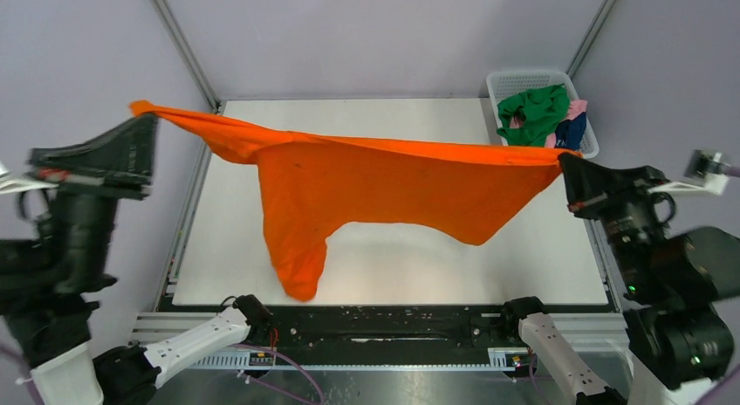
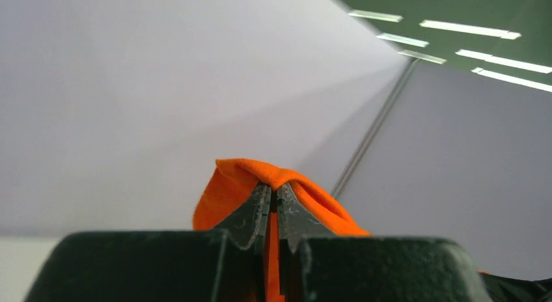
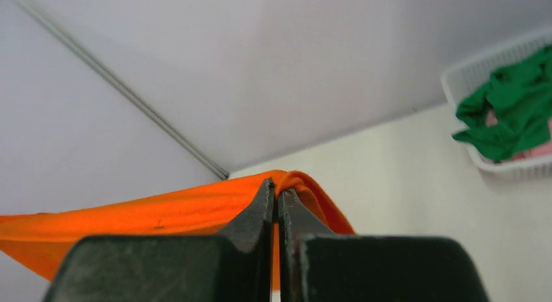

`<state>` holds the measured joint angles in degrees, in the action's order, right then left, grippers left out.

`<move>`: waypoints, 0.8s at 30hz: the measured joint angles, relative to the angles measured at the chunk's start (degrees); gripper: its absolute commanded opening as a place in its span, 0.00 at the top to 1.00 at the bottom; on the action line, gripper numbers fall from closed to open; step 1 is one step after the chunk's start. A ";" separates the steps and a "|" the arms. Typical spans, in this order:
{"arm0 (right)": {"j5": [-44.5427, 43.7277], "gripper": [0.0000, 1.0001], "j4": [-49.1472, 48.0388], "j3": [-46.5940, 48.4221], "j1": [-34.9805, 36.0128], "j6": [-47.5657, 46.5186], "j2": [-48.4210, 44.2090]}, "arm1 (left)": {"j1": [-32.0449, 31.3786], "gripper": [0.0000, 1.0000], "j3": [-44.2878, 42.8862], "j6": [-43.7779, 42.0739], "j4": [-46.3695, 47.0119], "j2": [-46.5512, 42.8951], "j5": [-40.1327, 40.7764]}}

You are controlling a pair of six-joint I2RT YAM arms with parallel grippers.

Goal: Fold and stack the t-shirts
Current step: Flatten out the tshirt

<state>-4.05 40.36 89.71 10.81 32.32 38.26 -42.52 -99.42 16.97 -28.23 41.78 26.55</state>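
White table [image 1: 393,257], grey walls [image 1: 393,38]. Orange shirt [image 1: 384,191] hangs stretched over it. Left end effector [image 1: 152,117] pinches 1 end, well apart from basket [image 1: 524,75]; right end effector [image 1: 563,159] pinches the other, high above table. Green shirt [image 1: 534,113], pink shirt [image 1: 577,108], navy shirt [image 1: 572,131] heaped inside basket.

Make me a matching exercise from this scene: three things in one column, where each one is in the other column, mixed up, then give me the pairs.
Things:
1. orange shirt
2. green shirt
3. basket

Places:
A. at the far right corner of the table
B. stretched in the air between the left pincer and the right pincer
C. lying on top inside the basket

Pairs: 1-B, 2-C, 3-A
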 measured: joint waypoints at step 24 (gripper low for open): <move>-4.28 1.00 3.02 -2.93 0.04 -4.11 1.95 | 2.14 1.00 6.36 -13.16 6.32 6.08 10.56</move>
<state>-8.34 43.38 86.78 10.85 28.21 40.21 -40.38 -93.06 3.81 -21.91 47.86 37.10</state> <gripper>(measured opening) 0.023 0.024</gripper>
